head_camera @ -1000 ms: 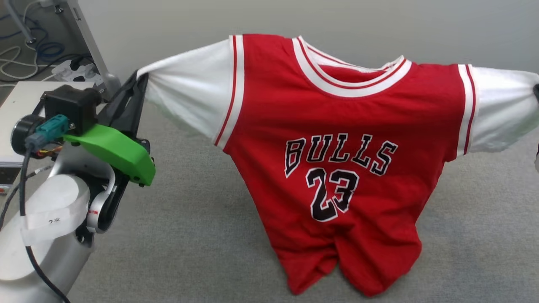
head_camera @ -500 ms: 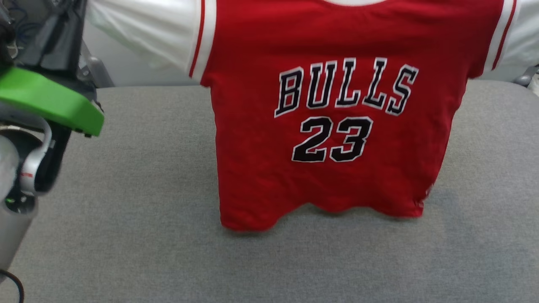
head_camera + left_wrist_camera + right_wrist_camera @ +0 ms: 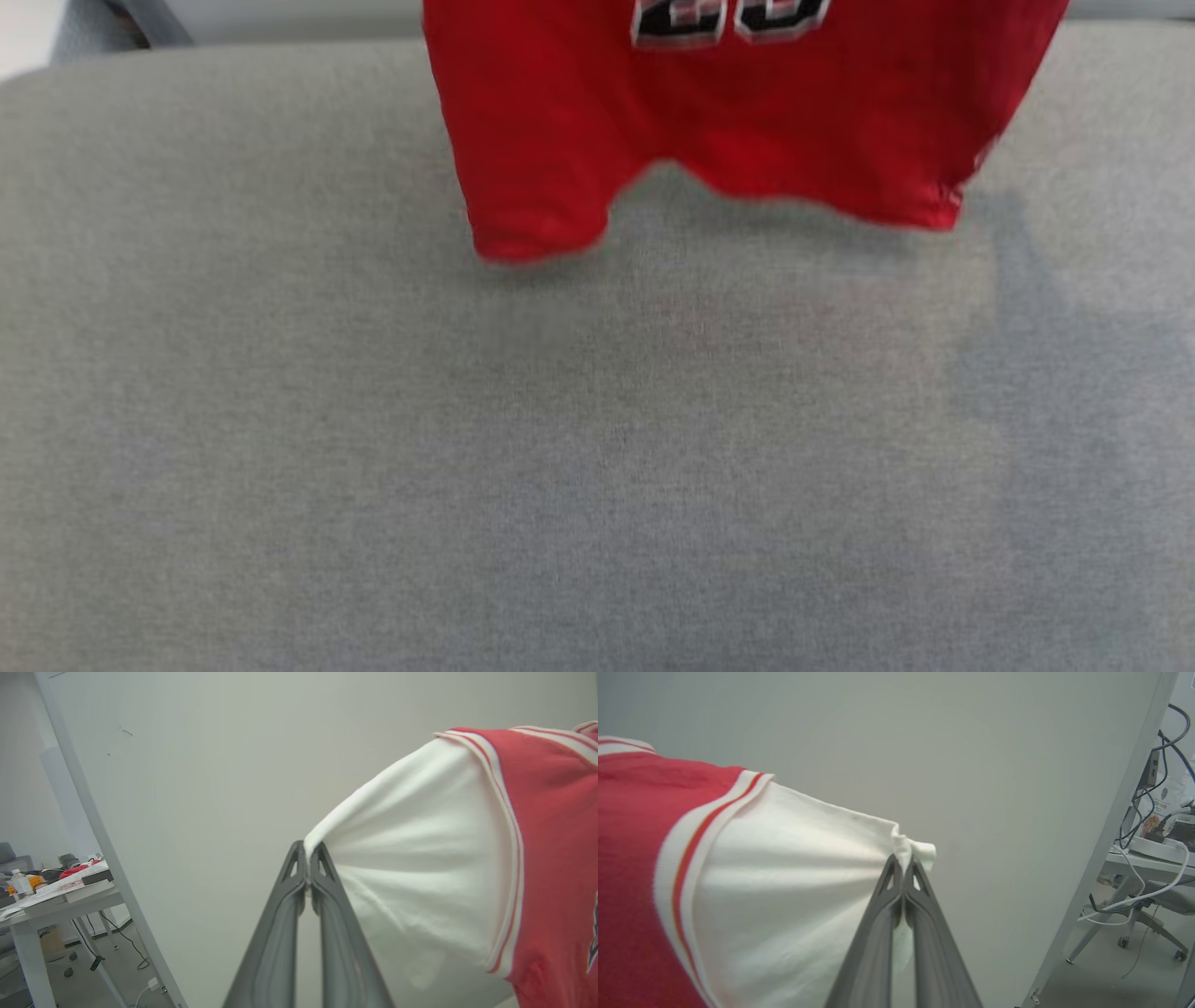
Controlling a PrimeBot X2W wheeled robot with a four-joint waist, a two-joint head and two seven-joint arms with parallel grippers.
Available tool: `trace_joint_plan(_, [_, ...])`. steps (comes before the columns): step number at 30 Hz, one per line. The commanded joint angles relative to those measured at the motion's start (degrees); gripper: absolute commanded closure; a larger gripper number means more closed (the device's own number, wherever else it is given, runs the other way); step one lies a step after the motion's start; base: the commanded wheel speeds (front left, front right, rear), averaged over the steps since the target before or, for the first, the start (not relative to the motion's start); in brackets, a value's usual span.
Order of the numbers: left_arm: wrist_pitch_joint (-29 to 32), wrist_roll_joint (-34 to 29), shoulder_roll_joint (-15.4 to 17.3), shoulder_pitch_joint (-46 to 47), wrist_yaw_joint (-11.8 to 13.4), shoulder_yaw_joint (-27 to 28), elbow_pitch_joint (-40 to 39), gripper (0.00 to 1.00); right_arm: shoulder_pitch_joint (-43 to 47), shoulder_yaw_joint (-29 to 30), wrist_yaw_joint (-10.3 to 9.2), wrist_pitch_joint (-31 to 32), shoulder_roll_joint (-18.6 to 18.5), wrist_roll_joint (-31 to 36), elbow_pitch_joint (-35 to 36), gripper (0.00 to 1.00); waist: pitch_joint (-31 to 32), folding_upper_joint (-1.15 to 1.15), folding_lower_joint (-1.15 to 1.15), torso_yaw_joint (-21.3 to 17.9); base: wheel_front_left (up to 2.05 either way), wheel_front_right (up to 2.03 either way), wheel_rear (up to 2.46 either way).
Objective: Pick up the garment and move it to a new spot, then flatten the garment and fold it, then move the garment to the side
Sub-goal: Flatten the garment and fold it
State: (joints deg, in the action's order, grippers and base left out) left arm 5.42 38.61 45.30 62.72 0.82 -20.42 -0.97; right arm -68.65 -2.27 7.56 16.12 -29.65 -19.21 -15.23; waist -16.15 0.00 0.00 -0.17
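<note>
My left gripper [image 3: 308,865] is clamped on the garment [image 3: 420,858] at its sleeve edge; my right gripper [image 3: 903,868] pinches the opposite sleeve. It hangs spread between them, hem low over the grey surface [image 3: 560,467]. Advise lowering both evenly, sleeves taut, hem touching first.

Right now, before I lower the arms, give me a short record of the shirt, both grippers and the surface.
shirt: red shirt, held up by its two sleeves, printed side facing the head camera
left gripper: left gripper shut on the tip of a white sleeve
right gripper: right gripper shut on the tip of the other white sleeve
hem: hem hangs uneven, low over the grey surface; the picture is too blurred to tell contact
stage: lifted, not yet laid flat or folded
</note>
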Motion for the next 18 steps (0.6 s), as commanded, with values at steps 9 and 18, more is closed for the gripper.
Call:
trace_joint_plan(9, [-4.83, -3.85, -3.70, 18.65, -4.26, -0.87, 13.67, 1.00, -15.29, 2.18, -0.08, -7.97, 5.41, 6.08, -12.44, 1.00, -14.59, 0.00, 0.00, -1.57, 0.00, 0.00, 0.00])
trace_joint_plan(18, [-13.18, -6.66, -10.52, 35.91, -6.64, -2.96, 31.60, 1.00, -30.17, 7.59, -0.08, -15.55, 8.59, 12.67, -26.00, 1.00, -20.79, 0.00, 0.00, -1.43, 0.00, 0.00, 0.00])
